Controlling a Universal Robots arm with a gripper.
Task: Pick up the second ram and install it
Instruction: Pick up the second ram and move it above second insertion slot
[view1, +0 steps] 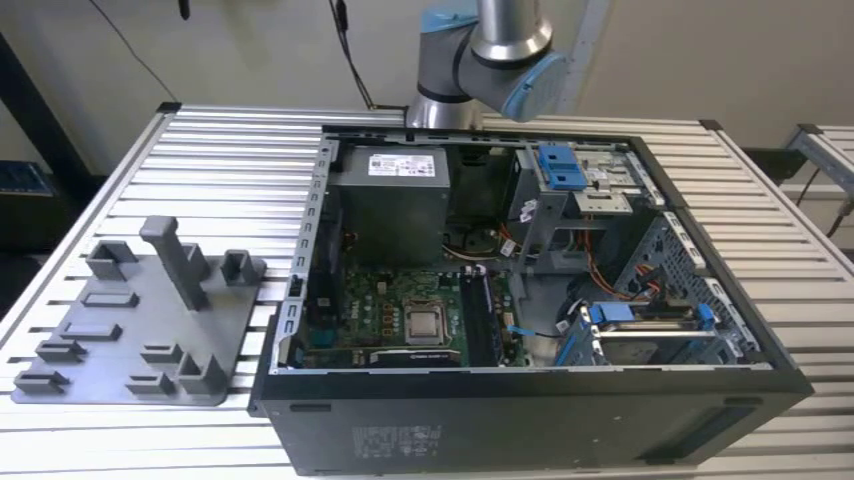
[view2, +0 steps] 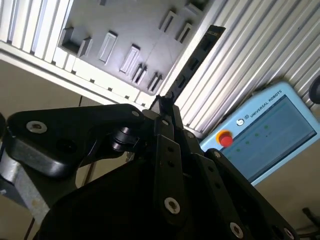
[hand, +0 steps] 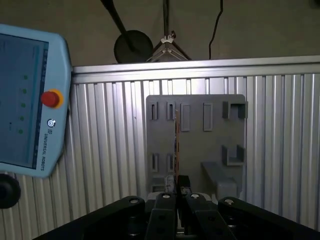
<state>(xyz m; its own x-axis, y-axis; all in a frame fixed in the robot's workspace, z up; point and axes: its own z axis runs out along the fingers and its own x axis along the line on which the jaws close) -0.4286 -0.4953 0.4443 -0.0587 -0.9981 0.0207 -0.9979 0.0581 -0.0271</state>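
Gripper (view2: 163, 102) pinches the second ram (view2: 197, 55) flat by one end. It looks light, stiff, fragile: a gentle, square pinch suits it

COUNT | arm (view1: 487, 50): 1 | end effector (hand: 177, 189): 1 | ram stick (view2: 193, 61): 1 | computer case (view1: 507, 425): 1 | grey fixture plate (view1: 134, 322): 1 | teach pendant (view2: 267, 131): 1 | worktop (view1: 227, 150): 1
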